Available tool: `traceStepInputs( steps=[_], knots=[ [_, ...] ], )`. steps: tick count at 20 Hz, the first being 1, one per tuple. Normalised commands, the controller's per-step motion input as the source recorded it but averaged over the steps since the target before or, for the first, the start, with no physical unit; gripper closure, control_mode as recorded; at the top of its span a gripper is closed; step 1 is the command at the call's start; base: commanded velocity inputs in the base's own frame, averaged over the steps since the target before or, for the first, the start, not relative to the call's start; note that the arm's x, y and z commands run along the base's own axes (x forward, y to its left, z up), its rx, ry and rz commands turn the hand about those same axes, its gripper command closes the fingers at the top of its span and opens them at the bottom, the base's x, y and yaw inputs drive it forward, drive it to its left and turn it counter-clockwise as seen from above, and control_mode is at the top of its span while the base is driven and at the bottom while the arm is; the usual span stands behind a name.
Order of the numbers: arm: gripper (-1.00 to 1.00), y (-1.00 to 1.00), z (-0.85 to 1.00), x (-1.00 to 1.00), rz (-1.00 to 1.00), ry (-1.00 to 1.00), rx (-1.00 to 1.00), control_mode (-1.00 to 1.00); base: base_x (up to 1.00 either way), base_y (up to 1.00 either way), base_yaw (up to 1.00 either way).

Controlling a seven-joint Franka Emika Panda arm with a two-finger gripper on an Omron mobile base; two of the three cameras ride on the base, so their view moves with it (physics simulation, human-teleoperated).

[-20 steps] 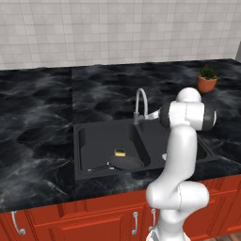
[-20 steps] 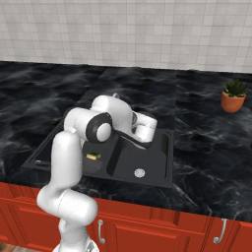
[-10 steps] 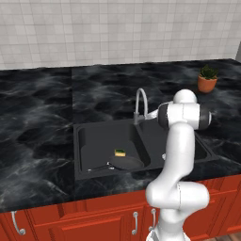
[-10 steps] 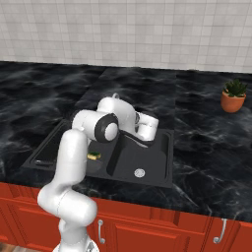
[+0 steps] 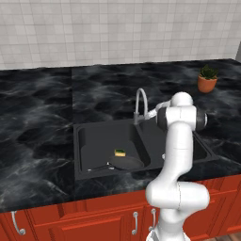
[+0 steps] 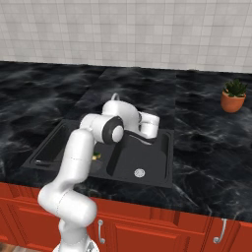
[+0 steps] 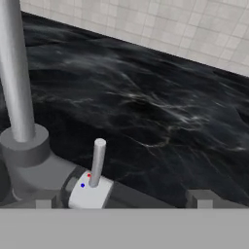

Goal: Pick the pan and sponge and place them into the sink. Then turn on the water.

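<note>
With the pan (image 5: pixel 126 163) and sponge (image 5: pixel 120 152) already in the sink's (image 5: pixel 94 170) front left basin, only the water remains; wide-spread gripper (image 7: pixel 124 204) faces the faucet lever (image 7: pixel 97 162).

A black marbled counter (image 5: pixel 37 117) runs along the tiled wall above red cabinets (image 5: pixel 84 219). The black double-basin sink (image 5: pixel 81 153) is set into it near the front edge, with the silver arched faucet (image 5: pixel 140 101) at the sink's back rim. A small potted plant (image 5: pixel 207 78) stands toward the counter's back right corner.
</note>
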Motion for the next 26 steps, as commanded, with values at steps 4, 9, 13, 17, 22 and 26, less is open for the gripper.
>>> traceStepInputs(
  steps=[4,9,13,17,22,26],
  knots=[
    [-1.0,-0.46,0.0,0.36,0.24,0.0,0.18,-1.0,0.0,0.0,0.0],
    [-1.0,-0.44,0.0,0.37,0.23,0.0,0.18,-1.0,0.0,0.0,0.0],
    [-1.0,-0.46,-0.07,0.4,0.22,0.0,0.14,-1.0,0.0,0.0,0.0],
    [-1.0,-0.5,-0.17,0.39,0.21,0.0,0.1,-1.0,0.0,0.0,0.0],
    [-1.0,-0.49,-0.16,0.43,0.18,0.0,0.07,-1.0,0.0,0.0,0.0],
    [-1.0,-0.48,-0.06,0.53,0.16,0.0,0.08,-1.0,0.0,0.0,0.0]
  ],
)
